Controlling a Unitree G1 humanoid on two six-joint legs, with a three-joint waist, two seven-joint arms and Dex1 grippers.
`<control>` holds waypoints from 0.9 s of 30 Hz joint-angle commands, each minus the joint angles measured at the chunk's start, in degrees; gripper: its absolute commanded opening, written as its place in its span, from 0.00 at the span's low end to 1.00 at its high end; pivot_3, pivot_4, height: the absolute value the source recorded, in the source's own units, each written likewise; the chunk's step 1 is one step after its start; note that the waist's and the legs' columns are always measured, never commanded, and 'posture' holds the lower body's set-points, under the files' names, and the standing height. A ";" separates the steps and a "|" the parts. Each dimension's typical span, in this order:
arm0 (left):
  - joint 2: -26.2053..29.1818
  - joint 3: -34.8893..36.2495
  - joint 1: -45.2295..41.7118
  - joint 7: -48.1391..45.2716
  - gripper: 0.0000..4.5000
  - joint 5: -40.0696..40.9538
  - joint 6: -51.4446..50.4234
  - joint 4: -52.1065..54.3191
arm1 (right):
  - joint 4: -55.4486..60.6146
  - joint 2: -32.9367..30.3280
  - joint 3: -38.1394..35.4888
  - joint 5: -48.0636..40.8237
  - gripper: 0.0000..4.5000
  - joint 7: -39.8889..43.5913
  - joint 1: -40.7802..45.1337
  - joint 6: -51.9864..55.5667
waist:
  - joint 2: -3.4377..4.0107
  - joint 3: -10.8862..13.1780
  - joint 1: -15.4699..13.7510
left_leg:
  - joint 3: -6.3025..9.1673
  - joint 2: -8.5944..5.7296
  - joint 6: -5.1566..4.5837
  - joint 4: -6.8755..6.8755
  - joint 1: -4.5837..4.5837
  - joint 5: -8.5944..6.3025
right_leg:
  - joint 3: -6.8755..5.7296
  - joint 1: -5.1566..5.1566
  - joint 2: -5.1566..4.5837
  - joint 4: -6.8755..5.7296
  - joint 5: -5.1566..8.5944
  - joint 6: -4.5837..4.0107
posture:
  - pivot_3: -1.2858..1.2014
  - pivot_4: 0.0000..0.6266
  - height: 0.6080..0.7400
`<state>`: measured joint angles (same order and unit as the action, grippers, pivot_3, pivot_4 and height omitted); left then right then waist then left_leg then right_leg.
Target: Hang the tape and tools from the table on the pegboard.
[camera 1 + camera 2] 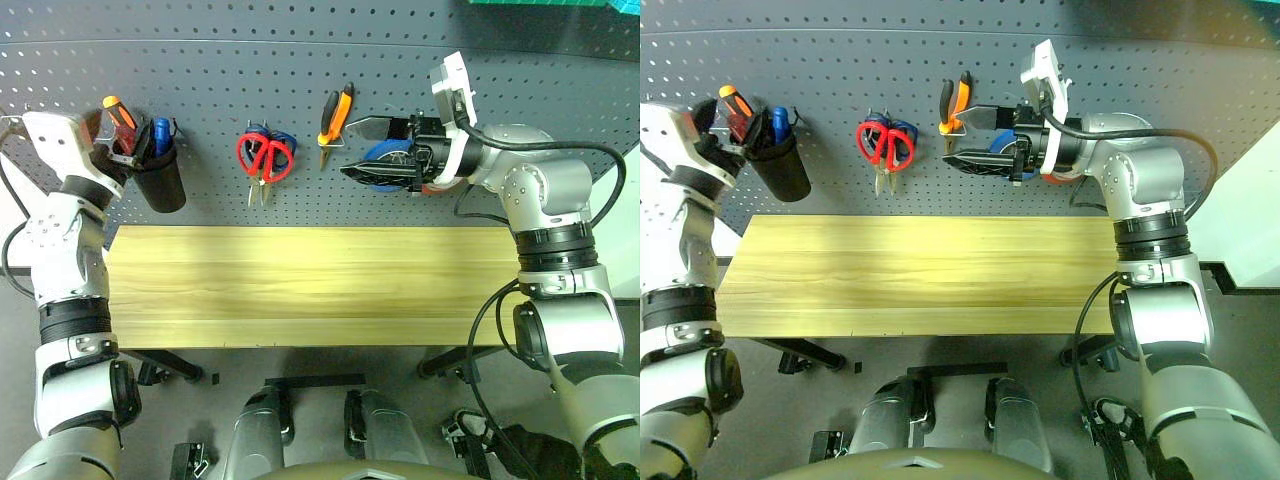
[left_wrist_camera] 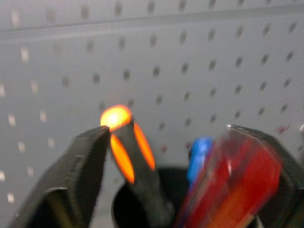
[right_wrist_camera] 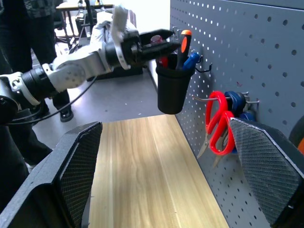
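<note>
Left gripper [image 1: 112, 140] sits at the far left of the pegboard [image 1: 300, 90], over the mouth of a black cup [image 1: 163, 180] hung there; from the left wrist view I read its fingers [image 2: 80, 166] as apart, with the red-handled screwdriver [image 2: 237, 185] lying against the right-hand finger, handle up, though I cannot tell whether it is resting in the cup. An orange-handled screwdriver [image 1: 118, 112] and a blue-handled tool [image 1: 161, 135] stand in the same cup. Right gripper [image 1: 375, 150] is held level against the board further right, pointing left, jaws spread wide with nothing between them. Just behind it a blue tape roll [image 1: 385, 160] hangs on the board. Red-handled scissors [image 1: 266, 158] hang on a hook in the middle, over blue-handled scissors [image 1: 285, 142]. Orange-and-black pliers [image 1: 335, 118] hang just right of them, beside the right gripper's upper finger. Bench [image 1: 300, 285] top is bare wood.
</note>
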<state>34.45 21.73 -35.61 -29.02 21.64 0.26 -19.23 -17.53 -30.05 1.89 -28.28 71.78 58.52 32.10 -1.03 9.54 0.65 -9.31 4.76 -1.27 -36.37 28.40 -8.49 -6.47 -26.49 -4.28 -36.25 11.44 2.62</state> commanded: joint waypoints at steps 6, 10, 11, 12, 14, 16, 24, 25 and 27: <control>7.61 3.72 9.13 -13.13 0.90 14.67 -12.89 21.54 | 2.91 -3.45 -2.66 -1.59 1.00 0.47 -1.67 2.74 | 0.08 -0.13 -0.08 | 0.01 0.01 0.00 0.00 -0.05 0.00 | 0.01 0.04 0.00 -0.02 0.01 0.00 | 0.53 0.12 0.92; 9.66 4.38 16.06 -19.51 0.90 17.41 -15.04 25.12 | 5.02 -5.09 -2.73 -2.03 1.00 0.88 -4.42 4.23 | 0.29 -0.50 -0.09 | -0.01 0.00 0.01 0.02 -0.06 -0.01 | 0.01 0.04 -0.02 0.00 0.02 0.00 | 0.53 0.11 0.92; 9.96 4.37 18.26 -21.56 0.90 18.58 -15.96 26.26 | 5.99 -5.33 -2.86 -2.27 1.00 0.86 -5.55 4.50 | 0.35 -0.62 -0.08 | -0.01 0.00 0.01 0.04 -0.08 -0.02 | 0.01 0.06 -0.03 0.02 0.02 0.01 | 0.53 0.11 0.92; 10.13 4.41 20.03 -23.17 0.90 19.41 -16.61 27.04 | 6.90 -5.47 -3.00 -2.52 1.00 0.74 -6.62 4.60 | 0.35 -0.72 -0.06 | -0.02 -0.02 0.00 0.06 -0.09 -0.02 | 0.02 0.06 -0.04 0.02 0.03 0.02 | 0.53 0.10 0.92; 10.60 4.12 23.23 -26.21 0.90 19.14 -16.37 27.08 | 8.51 -5.49 -3.25 -2.74 1.00 0.15 -8.90 3.97 | 0.34 -0.97 -0.05 | -0.02 -0.01 0.00 0.09 -0.11 -0.03 | 0.02 0.06 -0.04 0.03 0.05 0.01 | 0.53 0.10 0.92; 10.37 3.85 25.70 -29.33 0.90 19.66 -16.57 26.79 | 9.41 -5.36 -3.43 -2.81 1.00 -0.39 -10.95 3.47 | 0.33 -1.34 -0.03 | -0.02 -0.01 0.00 0.10 -0.11 -0.03 | 0.01 0.05 -0.04 0.04 0.05 0.00 | 0.53 0.09 0.92; 7.56 0.65 30.40 -40.39 0.90 20.94 -15.00 24.32 | 9.69 -6.09 -0.95 -1.76 1.00 3.49 -19.81 0.50 | 0.34 -2.74 -0.24 | -0.02 -0.03 -0.32 0.21 -0.19 -0.25 | -0.01 0.11 -0.12 0.13 0.10 -0.03 | 0.54 0.06 0.92; 7.04 -0.09 30.57 -41.26 0.90 19.70 -13.46 23.58 | 9.39 -6.07 -0.74 -1.45 1.00 3.68 -20.30 0.01 | 0.37 -2.91 -0.20 | -0.03 -0.03 -0.33 0.22 -0.21 -0.26 | -0.01 0.12 -0.12 0.14 0.10 -0.03 | 0.54 0.06 0.92; 6.14 -1.15 30.81 -43.21 0.90 18.50 -11.20 22.49 | 8.39 -6.04 -0.25 -0.36 1.00 3.98 -21.04 -1.89 | 0.46 -3.10 -0.09 | -0.04 -0.04 -0.35 0.22 -0.24 -0.27 | 0.00 0.14 -0.12 0.13 0.11 -0.05 | 0.54 0.05 0.92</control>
<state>40.78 20.95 -4.93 -70.31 41.11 -13.72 3.57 -9.46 -35.31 2.10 -29.30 75.13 36.93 32.50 -0.57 6.45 0.56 -9.36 4.72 -1.62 -36.14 28.15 -8.76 -6.47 -26.35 -4.40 -36.13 11.55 2.57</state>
